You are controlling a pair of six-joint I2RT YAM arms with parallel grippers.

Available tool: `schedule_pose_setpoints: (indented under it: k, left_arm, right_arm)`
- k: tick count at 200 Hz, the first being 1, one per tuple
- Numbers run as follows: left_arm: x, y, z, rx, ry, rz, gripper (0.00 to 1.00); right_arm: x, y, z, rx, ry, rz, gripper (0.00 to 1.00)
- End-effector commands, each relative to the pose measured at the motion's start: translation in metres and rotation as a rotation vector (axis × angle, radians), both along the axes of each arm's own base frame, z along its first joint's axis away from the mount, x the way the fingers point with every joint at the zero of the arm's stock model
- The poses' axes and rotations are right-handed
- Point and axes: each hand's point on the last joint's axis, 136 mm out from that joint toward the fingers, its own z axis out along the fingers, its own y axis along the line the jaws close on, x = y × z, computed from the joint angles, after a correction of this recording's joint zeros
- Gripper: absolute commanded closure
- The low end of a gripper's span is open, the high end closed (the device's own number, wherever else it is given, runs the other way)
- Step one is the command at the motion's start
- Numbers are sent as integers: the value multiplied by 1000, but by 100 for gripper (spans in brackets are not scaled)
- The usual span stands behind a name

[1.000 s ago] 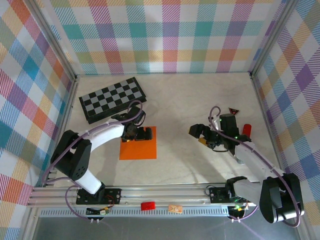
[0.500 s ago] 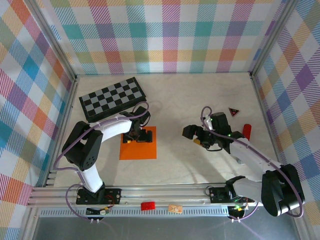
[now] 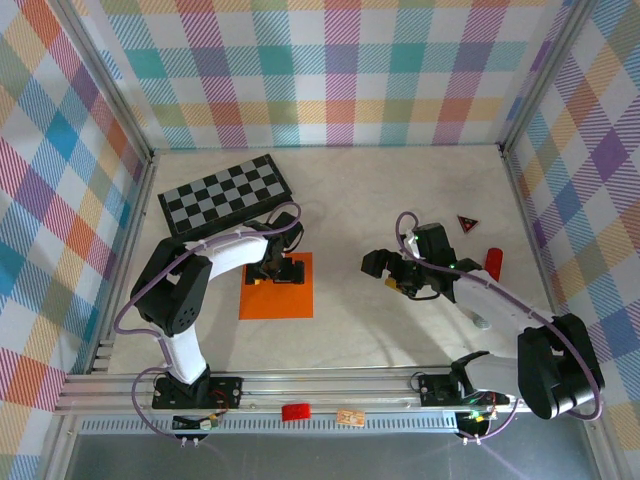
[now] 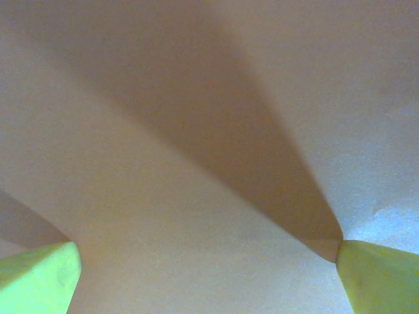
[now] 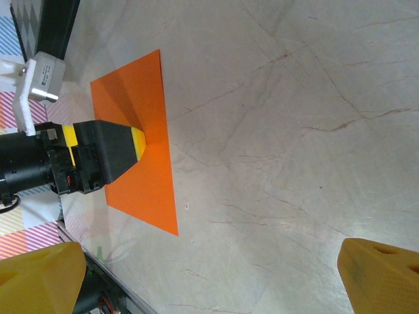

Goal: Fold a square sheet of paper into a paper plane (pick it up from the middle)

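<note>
The square sheet of paper (image 3: 276,299) is bright orange and lies flat on the marble table, left of centre. My left gripper (image 3: 280,269) is down on the sheet's upper half and open. In the left wrist view its yellow fingertips (image 4: 40,279) stand wide apart against the paper (image 4: 196,216), with nothing pinched between them. My right gripper (image 3: 386,272) hovers open over bare table to the right of the sheet. In the right wrist view, the right gripper (image 5: 209,278) faces the sheet (image 5: 141,180), where one left fingertip (image 5: 137,145) rests.
A black-and-grey checkerboard (image 3: 225,197) lies behind the sheet. A small red cylinder (image 3: 493,262) and a dark red triangle (image 3: 467,223) sit at the right, behind my right arm. A metal rail (image 3: 320,384) runs along the near edge. Plaid walls close in three sides.
My right gripper has moved left toward the sheet. The left arm's elbow has swung right while its gripper stayed on the sheet. The paper has not shifted.
</note>
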Motion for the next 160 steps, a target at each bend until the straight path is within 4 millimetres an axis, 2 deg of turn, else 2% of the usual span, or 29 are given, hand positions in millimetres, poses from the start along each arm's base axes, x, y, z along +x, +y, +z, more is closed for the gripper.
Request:
schedule_pose_setpoints:
  k: [1,47,65,119,160]
  left_arm:
    - [-14,3,-9,34,52,6,0]
    - [-1,-2,17,-5,-28,53,0]
    - [1,-3,21,-16,-41,62,0]
    - [-8,-5,5,-11,-7,60,0]
    - [-21,5,-20,62,49,38,0]
  right_arm:
    - [5,4,7,2,-8,0,1]
    - [5,4,7,3,-9,0,1]
    - [5,4,7,0,-10,0,1]
    - [3,3,5,-3,-4,-1,1]
    - [3,3,5,-8,-3,-4,1]
